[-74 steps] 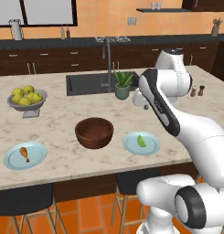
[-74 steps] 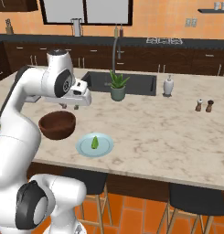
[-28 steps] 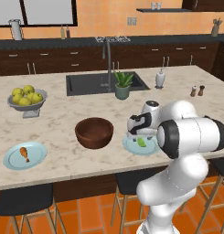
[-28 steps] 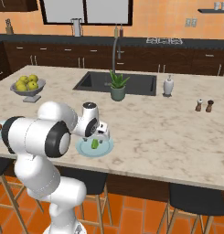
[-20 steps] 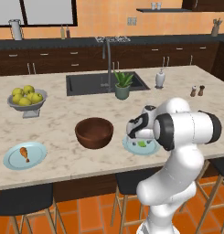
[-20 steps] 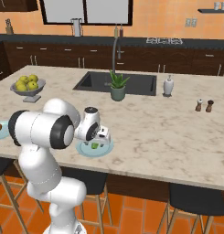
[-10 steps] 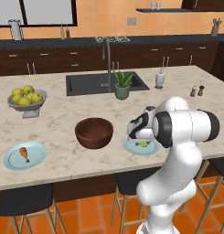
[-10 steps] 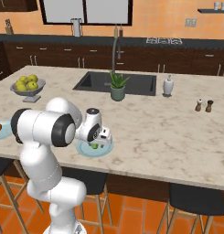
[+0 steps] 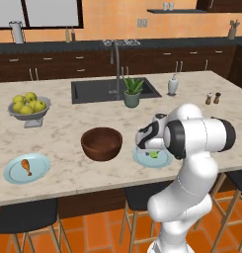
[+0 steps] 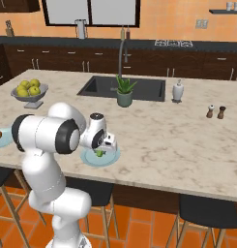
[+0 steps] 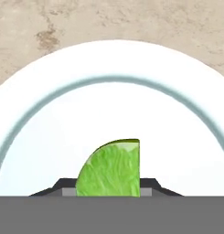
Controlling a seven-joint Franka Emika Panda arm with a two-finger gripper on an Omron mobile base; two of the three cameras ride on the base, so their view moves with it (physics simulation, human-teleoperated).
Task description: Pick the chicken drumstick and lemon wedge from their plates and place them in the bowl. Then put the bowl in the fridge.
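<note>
1. We see the claw (image 10: pixel 101 151) reaching down onto the plate (image 10: pixel 111 158) that sits near the front edge of the counter (image 10: pixel 168 140).
2. The lemon wedge (image 11: pixel 112 168) lies on that plate, right between the two finger tips (image 11: pixel 58 187).
3. The tips sit close on both sides of the wedge, but we cannot tell if they are squeezing it.
4. The wedge looks like it is resting on the plate.
5. The brown bowl (image 9: pixel 101 143) stands just to the left of this plate.
6. The chicken drumstick (image 9: pixel 26 166) lies on the other plate (image 9: pixel 16 174), well apart, on the far side of the bowl.
7. A grey fruit bowl (image 9: pixel 28 114) with round fruit stands behind that plate.
</note>
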